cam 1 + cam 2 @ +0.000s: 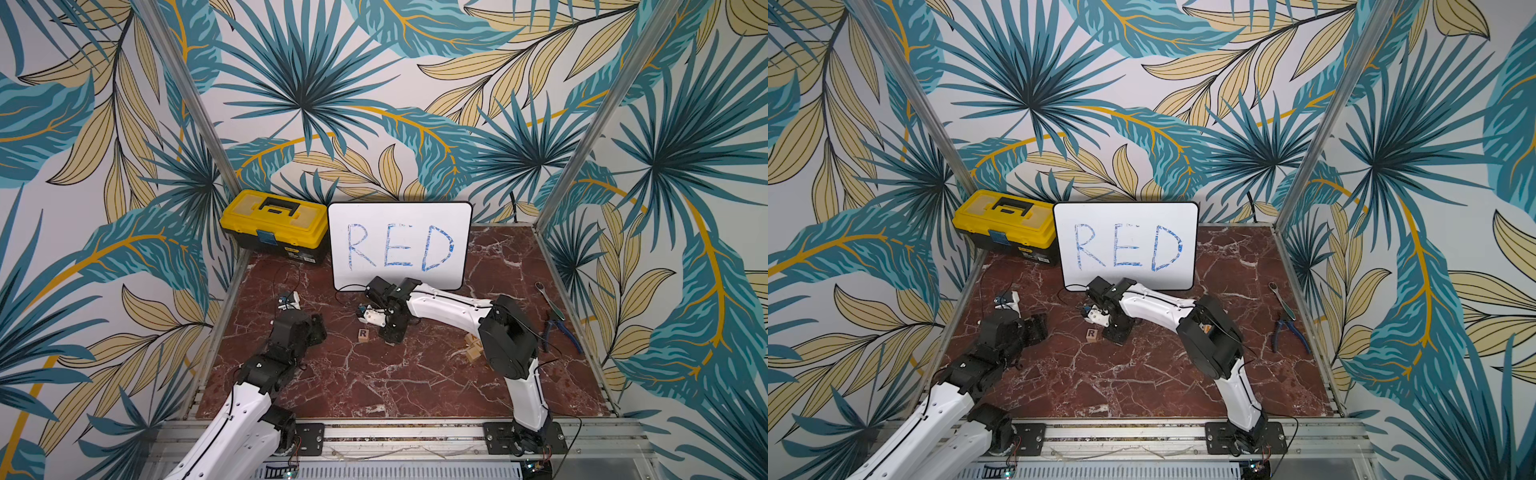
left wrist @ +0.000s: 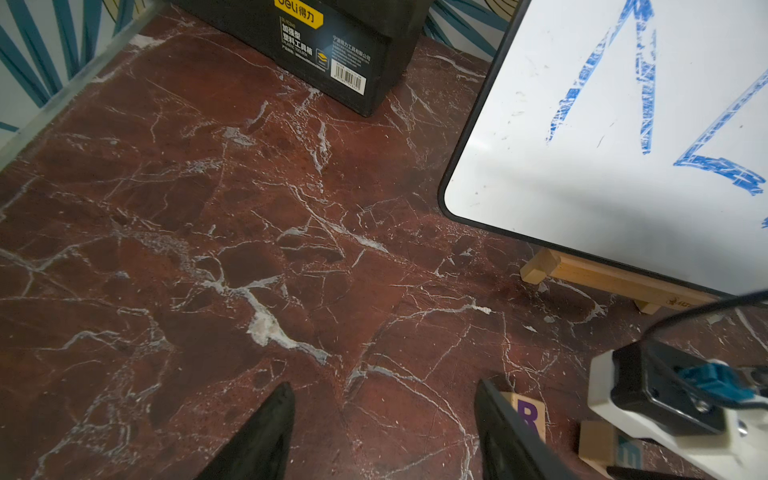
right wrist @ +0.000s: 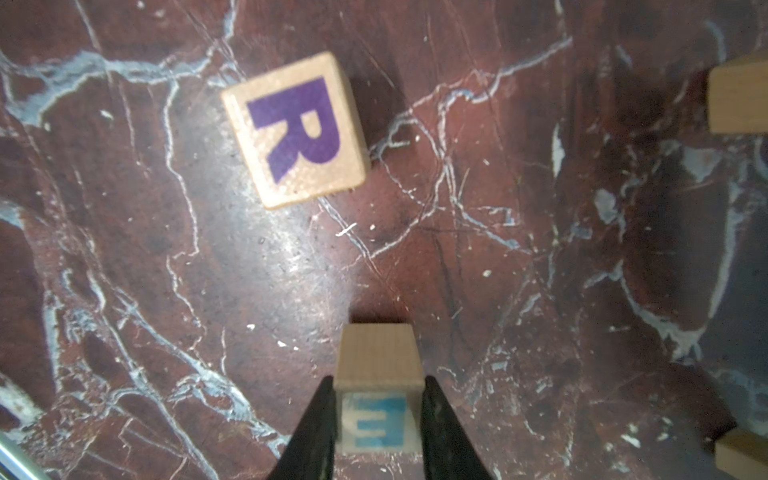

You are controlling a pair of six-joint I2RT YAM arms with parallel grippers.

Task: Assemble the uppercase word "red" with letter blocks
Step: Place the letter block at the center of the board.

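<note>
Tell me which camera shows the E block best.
The right wrist view: the E block sits close, letter readable, pinched by the right gripper. The left wrist view shows it partly hidden; in both top views the gripper mostly hides it.

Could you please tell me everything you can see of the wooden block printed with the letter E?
The E block is a small pale wooden cube with a blue E on the face turned to the right wrist camera. The right gripper has its black jaws closed on two opposite sides. The cube is apart from the R block; whether it touches the table cannot be told.
</note>
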